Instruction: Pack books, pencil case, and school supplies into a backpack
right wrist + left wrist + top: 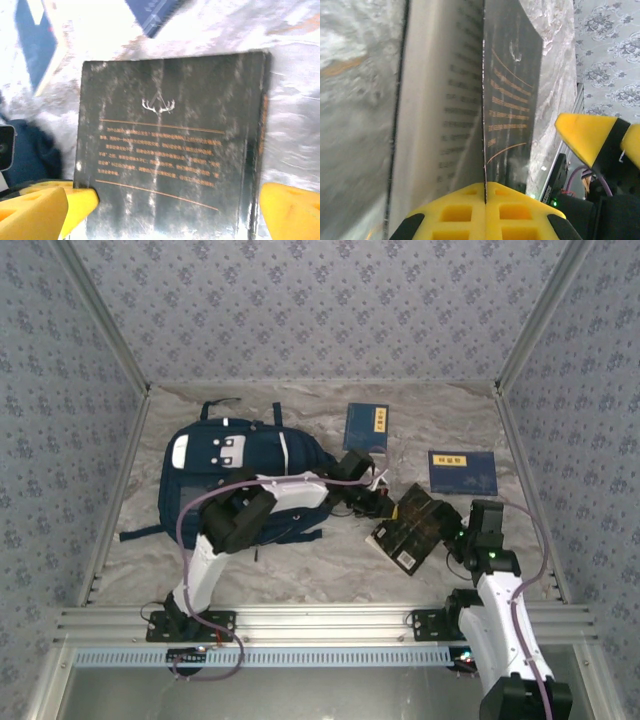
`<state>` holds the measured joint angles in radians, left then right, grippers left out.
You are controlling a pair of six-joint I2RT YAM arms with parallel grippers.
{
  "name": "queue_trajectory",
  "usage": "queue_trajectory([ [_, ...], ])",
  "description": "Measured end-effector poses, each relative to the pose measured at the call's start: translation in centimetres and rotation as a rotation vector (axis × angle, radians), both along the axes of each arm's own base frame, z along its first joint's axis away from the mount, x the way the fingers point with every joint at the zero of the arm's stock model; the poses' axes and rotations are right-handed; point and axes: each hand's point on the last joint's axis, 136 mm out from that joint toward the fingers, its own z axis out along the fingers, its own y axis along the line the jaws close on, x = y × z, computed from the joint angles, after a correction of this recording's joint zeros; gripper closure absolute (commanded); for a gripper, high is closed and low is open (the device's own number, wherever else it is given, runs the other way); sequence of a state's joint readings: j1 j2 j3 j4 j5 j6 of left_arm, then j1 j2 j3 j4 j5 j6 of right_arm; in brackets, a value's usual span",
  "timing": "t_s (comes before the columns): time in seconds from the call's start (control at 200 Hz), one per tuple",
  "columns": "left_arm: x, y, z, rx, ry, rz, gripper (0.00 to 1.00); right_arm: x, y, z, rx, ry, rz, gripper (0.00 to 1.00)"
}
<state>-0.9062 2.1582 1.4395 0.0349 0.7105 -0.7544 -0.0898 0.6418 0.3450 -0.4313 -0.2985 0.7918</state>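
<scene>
**Left gripper (485,189) pinches the black book (412,530)**

Your left gripper is clamped on the black book, apparently on its cover edge alone, though that close view is blurred. Your right gripper (170,210) stands apart, one finger on either side of the book. The book is at the front centre of the table (330,565), right of the backpack (225,475). Two navy books (366,426) lie behind it.

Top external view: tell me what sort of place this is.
Probably a staged robot test cell, not a real classroom: patterned wall panels box in a marble-look table, with the left arm and right arm bolted to an aluminium rail.
</scene>
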Motion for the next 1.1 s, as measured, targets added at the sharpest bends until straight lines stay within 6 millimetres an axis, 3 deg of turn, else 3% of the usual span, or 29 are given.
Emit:
queue_trajectory([
  [0.255, -2.0, 1.5, 4.3, -0.090, -0.144, -0.063, 1.00, 1.3, 2.4, 0.3, 0.125, -0.076, 0.098, 0.00],
  [0.58, -2.9, 4.1, 4.3, -0.119, -0.221, -0.077, 1.00, 2.4, 1.9, 0.6, 0.160, -0.163, 0.085, 0.00],
  [0.71, -3.3, 5.1, 5.2, -0.135, -0.254, -0.081, 1.00, 2.5, 2.1, 0.1, 0.175, -0.174, 0.097, 0.00],
  [0.949, -2.1, 7.1, 8.3, -0.204, -0.325, -0.029, 1.00, 3.0, 2.8, -0.5, 0.215, -0.214, 0.132, 0.00],
  [1.099, -1.2, 8.3, 7.9, -0.204, -0.314, 0.015, 1.00, 3.4, 4.5, -1.2, 0.265, -0.194, 0.194, 0.00],
])
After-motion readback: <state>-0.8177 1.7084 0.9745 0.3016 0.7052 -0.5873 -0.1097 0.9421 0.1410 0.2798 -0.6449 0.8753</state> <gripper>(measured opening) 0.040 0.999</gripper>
